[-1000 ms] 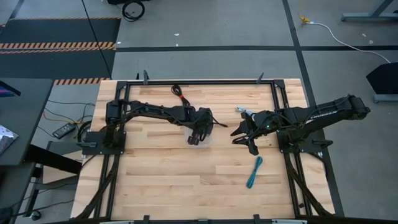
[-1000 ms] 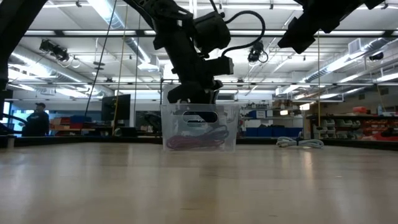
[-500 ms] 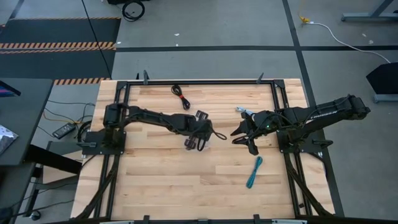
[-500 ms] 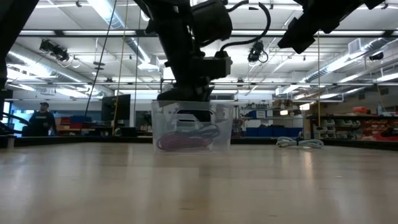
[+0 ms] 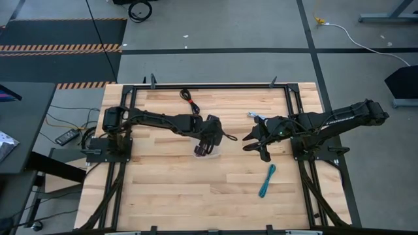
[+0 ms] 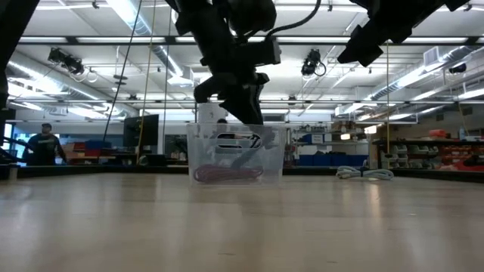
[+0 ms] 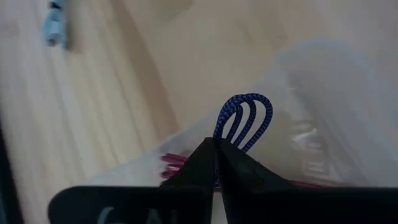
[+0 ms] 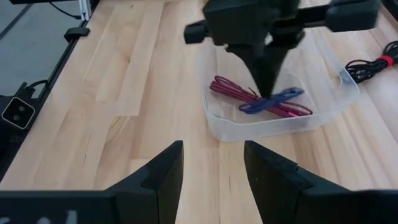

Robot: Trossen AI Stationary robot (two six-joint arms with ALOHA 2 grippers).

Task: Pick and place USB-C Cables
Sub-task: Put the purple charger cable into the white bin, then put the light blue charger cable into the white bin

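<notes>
- Purple-blue cable: braided, folded into tight loops; the left gripper has its jaws closed on the bundle, loops protruding beyond the fingertips; held inside the clear plastic bin, just above the maroon cable.
- Maroon cable: thin bundle lying on the bin floor; the purple-blue cable crosses over it in the right wrist view.
- Teal cable: straight bundle on the wooden surface, near the right arm's base, well apart from the bin.
- Black-with-red cable: small coil near the far edge of the surface, behind the left arm.
- Light blue cable: pale bundle just beside the right gripper.
- Right gripper: jaws part open, holding nothing; hovers to the bin's right, facing it.
- View differences: the high view alone shows the teal cable; there the left gripper hides the bin contents; the low view shows the maroon cable through the bin wall; the right wrist view shows both cables crossed in the bin.
</notes>
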